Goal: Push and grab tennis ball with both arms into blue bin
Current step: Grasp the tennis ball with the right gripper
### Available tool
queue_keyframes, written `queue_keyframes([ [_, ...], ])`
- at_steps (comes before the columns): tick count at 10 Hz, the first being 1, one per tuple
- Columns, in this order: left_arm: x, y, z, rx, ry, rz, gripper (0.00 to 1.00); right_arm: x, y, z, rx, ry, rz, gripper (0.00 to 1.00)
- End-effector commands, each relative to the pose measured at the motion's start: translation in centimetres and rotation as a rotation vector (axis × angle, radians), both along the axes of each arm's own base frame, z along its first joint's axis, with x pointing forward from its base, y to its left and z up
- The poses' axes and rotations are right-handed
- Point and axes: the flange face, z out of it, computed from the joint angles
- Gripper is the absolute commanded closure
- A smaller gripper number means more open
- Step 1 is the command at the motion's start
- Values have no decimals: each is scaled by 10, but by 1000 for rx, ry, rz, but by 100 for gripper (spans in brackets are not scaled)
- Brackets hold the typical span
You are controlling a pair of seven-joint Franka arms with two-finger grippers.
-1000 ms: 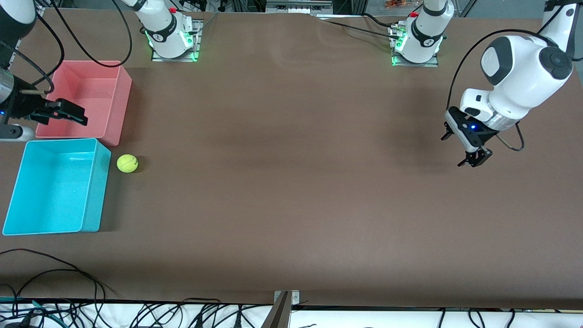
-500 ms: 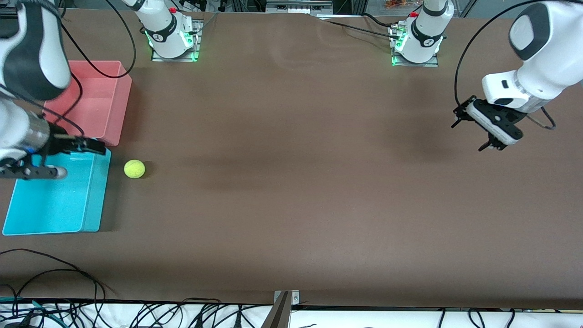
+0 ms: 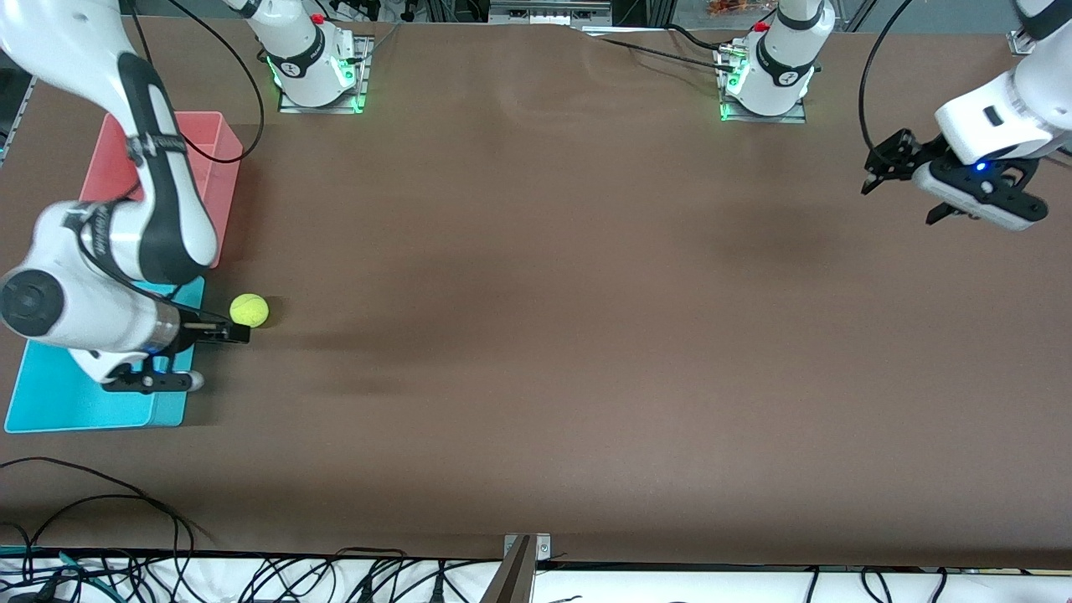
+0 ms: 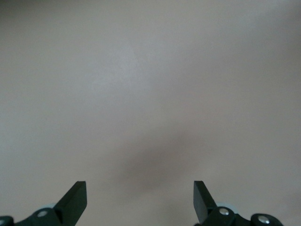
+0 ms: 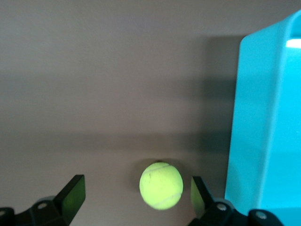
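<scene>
The tennis ball (image 3: 249, 310) lies on the brown table just beside the blue bin (image 3: 172, 402), at the right arm's end. My right gripper (image 3: 242, 323) is open and still well above the ball, reaching across the bin's corner. In the right wrist view the tennis ball (image 5: 161, 185) sits between the open fingers, close to the finger next to the blue bin's wall (image 5: 263, 117). My left gripper (image 3: 900, 201) is open and empty, in the air over the left arm's end of the table. The left wrist view shows its open gripper (image 4: 140, 188) over bare table.
A pink bin (image 3: 224, 163) stands beside the blue bin, farther from the front camera, partly hidden by the right arm. Cables lie along the table's front edge (image 3: 100, 502). The arms' bases (image 3: 314, 71) stand at the back.
My right arm swung from over the pink bin across the blue bin and down toward the ball. The ball rolled slightly away from the bins. My left gripper rose and moved toward its table end.
</scene>
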Motion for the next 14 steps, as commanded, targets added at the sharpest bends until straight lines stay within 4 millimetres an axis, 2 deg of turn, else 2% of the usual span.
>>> queue_keyframes([
  [1, -7, 4, 44, 61, 39, 62, 0, -17, -2, -35, -58, 45, 31, 0],
  [3, -14, 4, 56, 81, 70, 109, 0, -43, -7, -59, -54, 37, 30, 0],
  [5, -21, 1, 71, 114, 57, 131, 0, -67, -8, -68, -45, 0, 34, 0],
  [7, -18, -16, 70, 128, 61, 184, 0, -77, -11, -82, -49, -8, 45, 0],
  [8, -14, -18, 84, 118, 52, 217, 0, -85, -17, -91, -85, 6, 86, 0],
  [11, -11, -21, 85, 114, 63, 289, 0, -85, -16, -103, -107, 0, 110, 0],
  [12, -12, -41, 84, 119, 62, 291, 0, -87, -15, -109, -108, 7, 113, 0],
  [13, -5, -50, 82, 118, 64, 347, 0, -87, -16, -111, -108, 10, 112, 6],
  [14, 0, -49, 86, 117, 70, 383, 0, -88, -13, -121, -108, 9, 122, 20],
])
